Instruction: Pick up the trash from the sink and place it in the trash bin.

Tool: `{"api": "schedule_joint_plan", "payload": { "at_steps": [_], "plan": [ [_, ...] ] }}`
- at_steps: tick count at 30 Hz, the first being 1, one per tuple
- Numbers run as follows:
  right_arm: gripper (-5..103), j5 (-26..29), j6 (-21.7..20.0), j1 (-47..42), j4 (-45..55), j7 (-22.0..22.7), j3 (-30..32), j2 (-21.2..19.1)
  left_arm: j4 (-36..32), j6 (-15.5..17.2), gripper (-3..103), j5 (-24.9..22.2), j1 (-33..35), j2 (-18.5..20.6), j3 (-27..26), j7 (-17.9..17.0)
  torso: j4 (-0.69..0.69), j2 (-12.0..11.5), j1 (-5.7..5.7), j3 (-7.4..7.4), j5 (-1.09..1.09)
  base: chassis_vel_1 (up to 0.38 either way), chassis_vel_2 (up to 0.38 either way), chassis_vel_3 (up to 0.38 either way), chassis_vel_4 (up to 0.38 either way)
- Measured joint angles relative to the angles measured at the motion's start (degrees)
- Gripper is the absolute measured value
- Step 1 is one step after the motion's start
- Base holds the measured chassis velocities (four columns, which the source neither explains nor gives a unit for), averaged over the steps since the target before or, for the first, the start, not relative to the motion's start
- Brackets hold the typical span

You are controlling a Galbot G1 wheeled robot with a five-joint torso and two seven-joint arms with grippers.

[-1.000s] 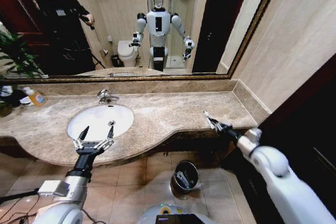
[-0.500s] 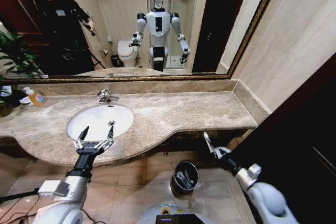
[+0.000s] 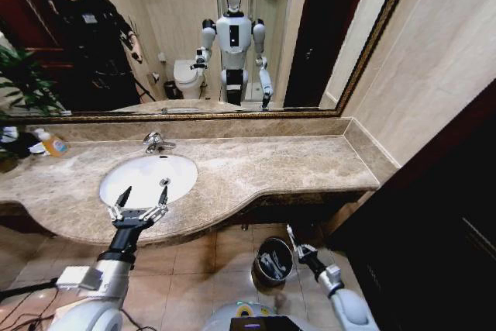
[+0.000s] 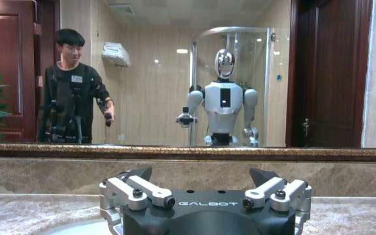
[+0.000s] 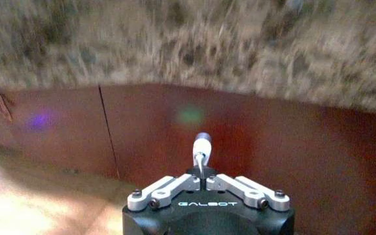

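The white oval sink (image 3: 155,172) lies in the marble countertop (image 3: 263,164), its basin bare. My left gripper (image 3: 139,204) hovers open over the sink's front rim, with nothing between its fingers (image 4: 135,188). My right gripper (image 3: 294,241) hangs low below the counter's edge, just right of the black trash bin (image 3: 263,248) on the floor. It is shut on a piece of trash, a small white tube with a blue tip (image 5: 202,146) that sticks out past the fingertips. Pale litter lies inside the bin.
A chrome faucet (image 3: 157,143) stands behind the basin and an orange soap bottle (image 3: 52,143) at the counter's far left. Dark red cabinet panels (image 5: 142,127) face the right wrist. A dark door (image 3: 457,215) stands to the right. The floor is tiled.
My right arm has dropped from the counter's front edge down to beside the trash bin, carrying the tube. The left arm has not moved.
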Motion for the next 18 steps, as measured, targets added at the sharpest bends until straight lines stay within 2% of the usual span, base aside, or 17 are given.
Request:
{"api": "schedule_joint_plan", "payload": {
  "at_steps": [1,3,5,7,10,13,18],
  "plan": [
    [0,0.00,0.00,0.00,0.00,0.00,0.00,0.00,0.00,0.00,100,0.00,0.00,0.00,0.00,0.00,0.00,0.00,0.00,0.00,0.00,0.000,0.000,0.000,0.000],
    [0,-1.05,2.18,2.43,-5.83,4.74,-2.96,-0.12,0.00,0.00,100,0.00,0.00,0.00,0.00,0.00,0.00,0.00,0.00,0.00,-0.02,0.000,0.000,0.000,0.000],
    [0,-1.08,2.77,3.00,-7.21,5.75,-3.62,-0.28,0.00,0.00,100,0.00,0.00,0.00,0.00,0.00,0.00,0.00,0.00,0.00,0.00,0.000,0.000,0.000,0.000],
    [0,-2.59,6.31,5.70,-13.76,8.25,-4.93,-0.01,0.00,0.00,100,0.00,0.00,0.00,0.00,0.00,0.00,0.00,0.00,0.00,-0.03,0.000,0.000,0.000,0.000],
    [0,-4.16,8.47,7.64,-18.73,9.64,-4.92,1.31,0.00,0.00,100,0.00,0.00,0.00,0.00,0.00,0.00,0.00,0.00,0.00,0.02,0.000,0.000,0.000,0.000],
    [0,-4.16,9.29,8.79,-21.57,10.80,-5.25,1.75,0.00,0.00,100,0.00,0.00,0.00,0.00,0.00,-0.01,0.00,0.00,0.00,-0.04,0.000,0.000,0.000,0.000],
    [0,-4.17,10.11,10.44,-24.22,11.48,-5.28,2.98,0.00,0.00,100,0.00,0.00,0.00,0.00,0.00,0.00,0.00,0.00,0.00,-0.01,0.000,0.000,0.000,0.000]
  ]
}}
